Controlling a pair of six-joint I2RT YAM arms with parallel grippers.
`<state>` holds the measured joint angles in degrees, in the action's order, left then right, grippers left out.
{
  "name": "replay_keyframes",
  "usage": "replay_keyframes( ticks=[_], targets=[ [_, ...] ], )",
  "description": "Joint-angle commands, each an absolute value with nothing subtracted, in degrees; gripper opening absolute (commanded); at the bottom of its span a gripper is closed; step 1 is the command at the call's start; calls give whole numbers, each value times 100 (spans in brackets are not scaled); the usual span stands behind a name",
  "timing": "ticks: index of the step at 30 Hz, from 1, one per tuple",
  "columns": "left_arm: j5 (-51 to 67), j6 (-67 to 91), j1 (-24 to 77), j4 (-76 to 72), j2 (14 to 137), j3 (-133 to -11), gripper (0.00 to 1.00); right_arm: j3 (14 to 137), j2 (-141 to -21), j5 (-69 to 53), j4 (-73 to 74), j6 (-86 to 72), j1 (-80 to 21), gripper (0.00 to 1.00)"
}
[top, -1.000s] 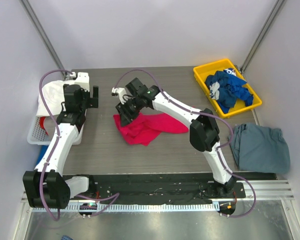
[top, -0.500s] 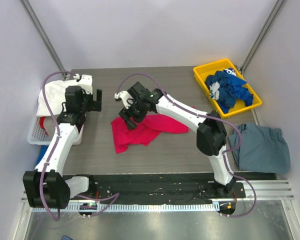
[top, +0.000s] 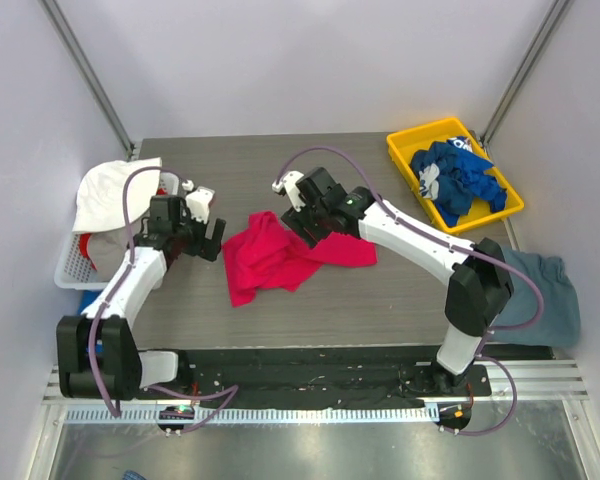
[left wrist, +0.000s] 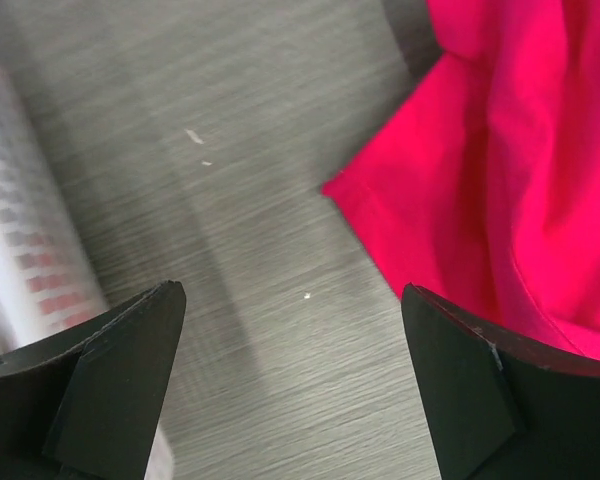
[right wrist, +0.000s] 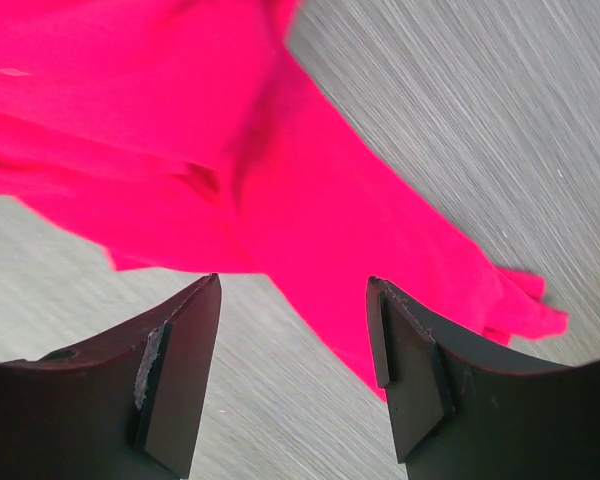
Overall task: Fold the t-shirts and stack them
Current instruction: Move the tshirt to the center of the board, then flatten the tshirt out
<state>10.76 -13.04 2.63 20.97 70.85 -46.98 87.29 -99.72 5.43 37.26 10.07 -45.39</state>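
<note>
The bright pink-red t-shirt [top: 280, 255] lies crumpled in the middle of the table. It also shows in the left wrist view [left wrist: 520, 170] and the right wrist view [right wrist: 230, 170]. My left gripper [top: 210, 238] is open and empty, just left of the shirt's edge, over bare table. My right gripper [top: 305, 225] is open and empty above the shirt's far right part. Royal blue t-shirts [top: 455, 180] with white print lie in the yellow tray [top: 410, 150]. The slate grey-blue t-shirt [top: 525, 295] lies at the table's right edge.
A white basket [top: 75, 270] with a white cloth [top: 110, 190] over it stands at the left edge. The yellow tray stands at the back right corner. A black strip runs along the near edge of the table [top: 220, 170].
My right gripper let go of the pink-red shirt and moved right; the shirt dropped and spread on the table. My left gripper came down and right toward the shirt's left edge.
</note>
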Motion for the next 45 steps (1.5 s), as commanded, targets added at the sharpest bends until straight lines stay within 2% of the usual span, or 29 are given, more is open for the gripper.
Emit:
replay_keyframes(
  ticks=[1,13,22,25,32,42,45],
  targets=[
    [1731,-1310,281,1881,7584,-4789,94,8596,-9765,879,3463,1099,-4412,67],
    [2127,-1265,290,1099,8805,-4957,84,8368,-9756,747,3472,1107,-4324,65],
    [2320,-1284,281,756,9237,-5185,75,8095,-9606,747,3445,1151,-4280,63],
    [2382,-1292,281,765,9474,-5387,73,8051,-9580,721,3445,1143,-4271,63],
    [2663,-1345,281,817,9878,-5677,62,7954,-9554,773,3445,1151,-4271,61],
    [2944,-1450,281,1046,10230,-5906,56,7936,-9589,782,3437,1160,-4236,59],
    [3023,-1485,281,1265,10362,-6081,50,7945,-9598,773,3445,1151,-4245,59]
  ],
)
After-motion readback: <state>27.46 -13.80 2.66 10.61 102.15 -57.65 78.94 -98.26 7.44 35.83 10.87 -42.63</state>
